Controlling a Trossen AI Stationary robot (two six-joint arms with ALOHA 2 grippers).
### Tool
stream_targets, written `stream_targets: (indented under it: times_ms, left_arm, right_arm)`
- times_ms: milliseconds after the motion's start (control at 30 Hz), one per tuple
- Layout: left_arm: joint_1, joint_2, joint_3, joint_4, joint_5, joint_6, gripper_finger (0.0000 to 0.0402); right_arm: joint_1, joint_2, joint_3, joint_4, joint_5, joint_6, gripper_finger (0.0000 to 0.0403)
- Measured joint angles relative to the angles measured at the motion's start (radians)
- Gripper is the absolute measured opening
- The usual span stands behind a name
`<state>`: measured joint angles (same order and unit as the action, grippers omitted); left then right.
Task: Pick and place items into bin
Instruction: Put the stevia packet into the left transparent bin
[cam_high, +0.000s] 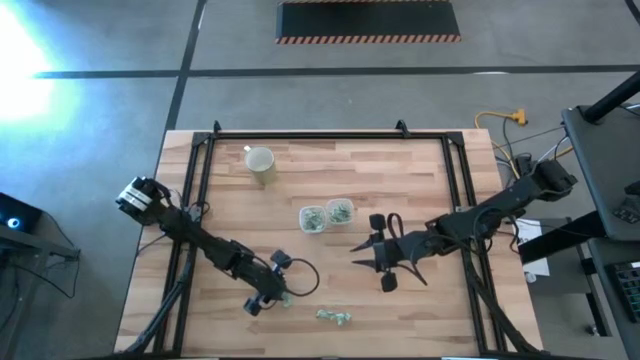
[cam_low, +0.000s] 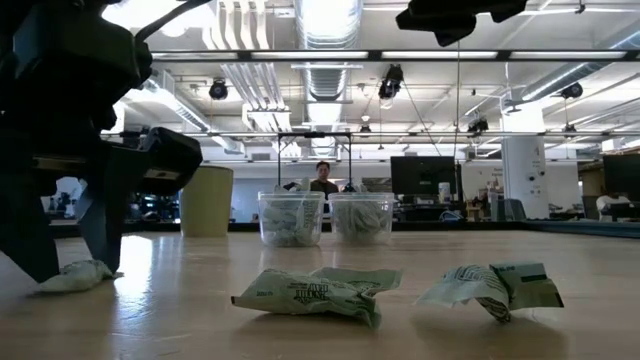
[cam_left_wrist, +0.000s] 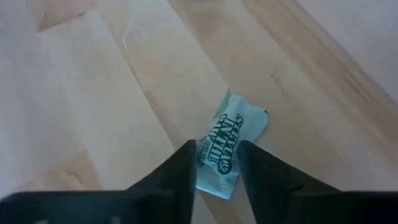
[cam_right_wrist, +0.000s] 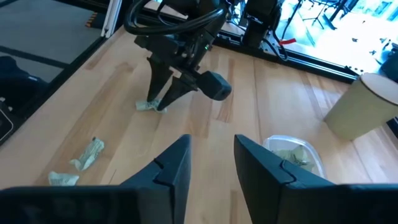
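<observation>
My left gripper (cam_high: 264, 299) is low at the table's near side, open. Its fingers stand on either side of one pale green-and-white wrapped piece (cam_left_wrist: 229, 146) that lies flat on the wood (cam_low: 75, 274); the right wrist view shows this from farther off (cam_right_wrist: 147, 106). Two more wrapped pieces (cam_high: 333, 317) lie loose close by, toward the near edge (cam_low: 315, 290) (cam_low: 490, 285). Two clear bins (cam_high: 313, 218) (cam_high: 340, 211) stand mid-table holding several pieces. My right gripper (cam_high: 368, 256) hovers open above the table, right of the bins (cam_right_wrist: 211, 155).
A beige cup (cam_high: 261, 163) stands upright near the far left of the table, behind the bins (cam_low: 207, 200). Black rails (cam_high: 200, 180) run along the left, right and far sides of the table. Bare wood lies between the two grippers. A person shows in the room behind.
</observation>
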<state>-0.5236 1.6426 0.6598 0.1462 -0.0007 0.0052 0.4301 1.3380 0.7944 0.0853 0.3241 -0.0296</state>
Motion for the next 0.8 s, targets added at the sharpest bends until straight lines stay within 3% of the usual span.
stream_targets:
  times_ms: [233,333,433,733,800]
  left_arm:
    - [0.001,-0.005,0.000,-0.005,-0.004,0.027,0.0017]
    - [0.000,-0.010,0.002,-0.009,-0.035,0.055,0.0010]
    - [0.001,-0.037,0.010,-0.015,-0.158,0.077,0.0022]
    - [0.019,-0.158,0.011,-0.011,-0.721,0.200,0.0028]
    - [0.043,-0.170,0.009,0.001,-0.799,0.220,0.0028]
  right_arm:
    - [0.000,0.000,0.000,0.000,0.001,0.000,0.0105]
    - [0.000,0.000,0.000,0.000,0.001,0.000,0.0105]
    - [0.000,0.000,0.000,0.000,0.001,0.000,0.0104]
    - [0.000,0.000,0.000,0.000,0.017,0.000,0.0095]
    - [0.000,0.000,0.000,0.000,0.019,0.000,0.0096]
